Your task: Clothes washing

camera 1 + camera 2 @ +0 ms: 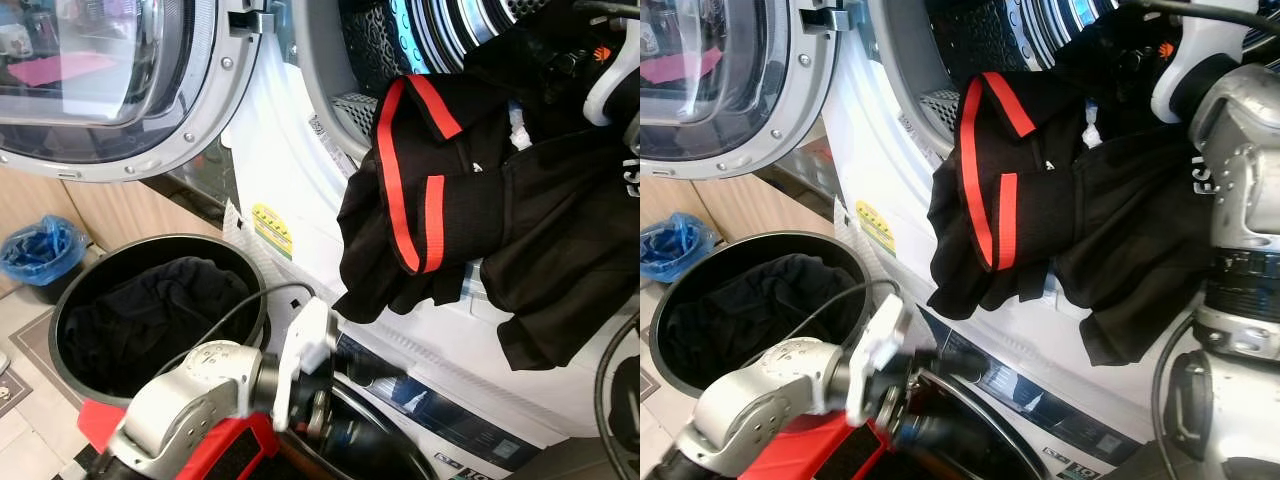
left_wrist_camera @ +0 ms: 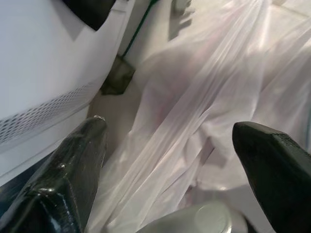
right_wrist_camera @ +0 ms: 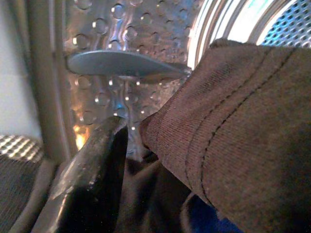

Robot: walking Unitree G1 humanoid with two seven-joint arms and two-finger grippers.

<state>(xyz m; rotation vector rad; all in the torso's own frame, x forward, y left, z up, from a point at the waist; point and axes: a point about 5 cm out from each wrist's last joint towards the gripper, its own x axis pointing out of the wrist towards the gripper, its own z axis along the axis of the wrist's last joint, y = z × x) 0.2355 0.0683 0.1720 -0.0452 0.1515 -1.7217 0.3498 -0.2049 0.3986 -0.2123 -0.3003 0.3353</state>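
1. Black garment with red stripes (image 1: 420, 190) draped half out over the lower rim of the washing machine's open drum mouth (image 1: 340, 100), hem hanging down the white front panel (image 1: 290, 170), upper end lost in the dark of the drum at the far right.
2. Long axis of that garment: near-vertical down the machine front, bending over the rim and running into the drum.
3. Right claw (image 3: 121, 160) reaching into the drum at the upper right, pressed against dark cloth, with a drum paddle (image 3: 121, 63) and dimpled steel wall just beyond. 1 black finger (image 3: 92, 174) plain in the right wrist view, the other hidden behind a fold of fabric; cannot tell whether pinching or spread.
4. Left claw (image 2: 170, 160) low and near, spread wide with nothing between the fingers, aimed about level past the machine's side toward crumpled clear plastic sheeting (image 2: 204, 97).
5. Round black laundry basket (image 1: 70, 300) at the near left, dark clothes still inside, below the open round door (image 1: 120, 90); small bin with a blue liner (image 1: 40, 250) at the far left.
6. Judgement: right arm much the nearer of the 2, already at the cloth, with the hanging part lying down and to the left of it; push inward along the garment's axis likely needed to clear the rim, left arm free for the basket.
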